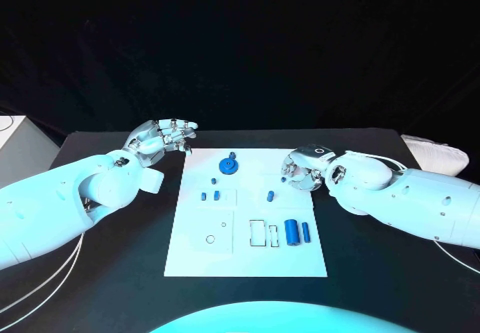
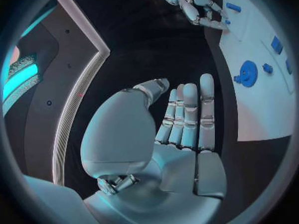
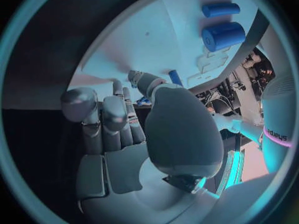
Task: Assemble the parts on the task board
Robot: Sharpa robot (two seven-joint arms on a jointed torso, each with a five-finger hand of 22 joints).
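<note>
The white task board (image 1: 195, 257) lies in the middle of the black bench (image 1: 110, 284), its long sides running from the near edge toward the far edge. A blue gear-like disc (image 1: 228, 165) sits near the board's far edge. Three small blue pegs (image 1: 213, 195) lie just nearer, toward the left side, and another small blue peg (image 1: 270, 196) lies toward the right side. A large blue cylinder (image 1: 291, 232) and a thinner blue pin (image 1: 305, 232) lie side by side near the board's right edge.

The left hand (image 1: 162, 137) hovers off the board's far left corner, fingers (image 2: 190, 117) extended and apart, holding nothing. The right hand (image 1: 302, 169) is over the board's right edge near the far corner, fingers (image 3: 112, 119) curled downward; whether they hold anything cannot be told.
</note>
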